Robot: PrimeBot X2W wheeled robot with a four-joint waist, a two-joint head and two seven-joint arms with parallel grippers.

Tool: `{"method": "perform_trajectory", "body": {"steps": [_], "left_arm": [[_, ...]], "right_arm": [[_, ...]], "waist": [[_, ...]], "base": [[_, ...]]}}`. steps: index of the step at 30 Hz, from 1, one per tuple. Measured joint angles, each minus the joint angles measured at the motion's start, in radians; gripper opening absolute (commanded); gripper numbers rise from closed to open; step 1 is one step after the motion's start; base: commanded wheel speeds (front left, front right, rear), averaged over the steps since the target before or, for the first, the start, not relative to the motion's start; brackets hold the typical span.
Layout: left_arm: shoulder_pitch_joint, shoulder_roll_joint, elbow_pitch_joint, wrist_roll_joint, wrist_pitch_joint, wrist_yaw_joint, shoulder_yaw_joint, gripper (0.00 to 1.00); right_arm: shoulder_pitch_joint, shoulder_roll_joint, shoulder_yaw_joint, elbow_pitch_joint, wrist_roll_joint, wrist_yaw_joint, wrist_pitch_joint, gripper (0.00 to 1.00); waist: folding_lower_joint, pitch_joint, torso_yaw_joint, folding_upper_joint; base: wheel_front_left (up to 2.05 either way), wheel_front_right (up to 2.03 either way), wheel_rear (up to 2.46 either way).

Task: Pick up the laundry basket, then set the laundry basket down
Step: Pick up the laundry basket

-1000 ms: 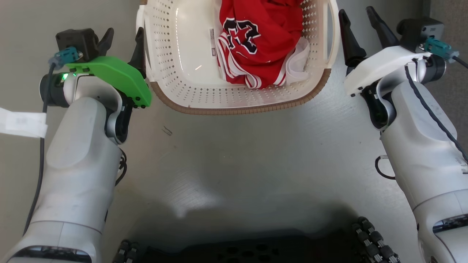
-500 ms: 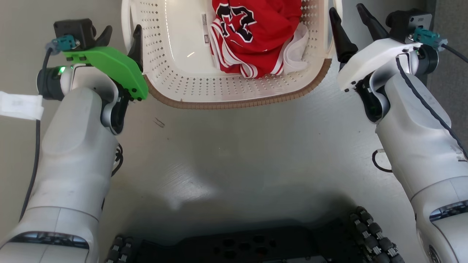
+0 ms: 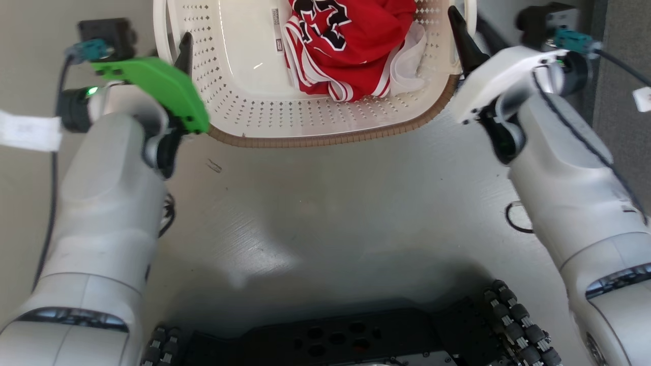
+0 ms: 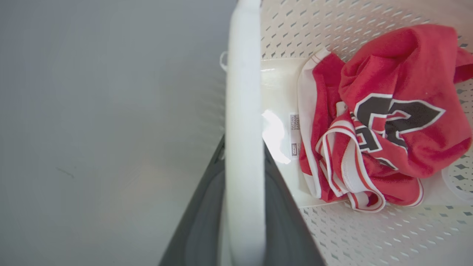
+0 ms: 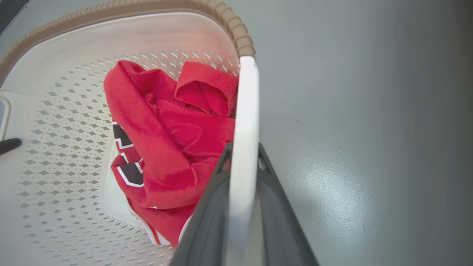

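Observation:
The laundry basket [image 3: 325, 140] is cream-white and perforated, with a brown woven-look rim, and stands on the grey floor at the top centre of the head view. A red jersey [image 3: 356, 46] lies inside it. My left gripper [image 3: 170, 48] straddles the left white handle [image 4: 244, 111], and its dark fingers [image 4: 207, 207] press both sides of it. At the other end, my right gripper [image 3: 470, 30] is closed the same way over the right handle [image 5: 245, 111], one finger [image 5: 210, 207] inside the basket and one outside.
The robot's dark base with its roller wheels [image 3: 346, 340] fills the bottom edge. A darker grey surface [image 3: 625, 51] runs along the far right. A white tag [image 3: 28, 132] hangs on the left arm's cable. Bare grey floor [image 3: 325, 213] lies between basket and base.
Both grippers have moved down at the basket's sides, and their fingers have closed over the two handles. The whole head view has also shifted, so the camera moved.

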Motion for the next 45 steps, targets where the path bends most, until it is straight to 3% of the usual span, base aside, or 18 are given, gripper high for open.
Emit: {"method": "perform_trajectory", "body": {"steps": [21,45], "left_arm": [[-0.025,-0.021,0.124,-0.026,-0.01,-0.009,-0.013,0.0],[0.072,-0.029,0.205,-0.167,0.074,-0.017,-0.057,0.0]], "right_arm": [[-0.019,0.024,0.07,0.091,0.063,0.001,0.0,0.0],[0.067,0.035,0.173,0.168,0.192,0.001,0.105,0.0]], "waist": [[0.0001,-0.074,0.004,0.0],[0.0,-0.332,0.02,0.0]], "base": [[0.0,0.0,0.0],[0.0,0.0,0.0]]}}
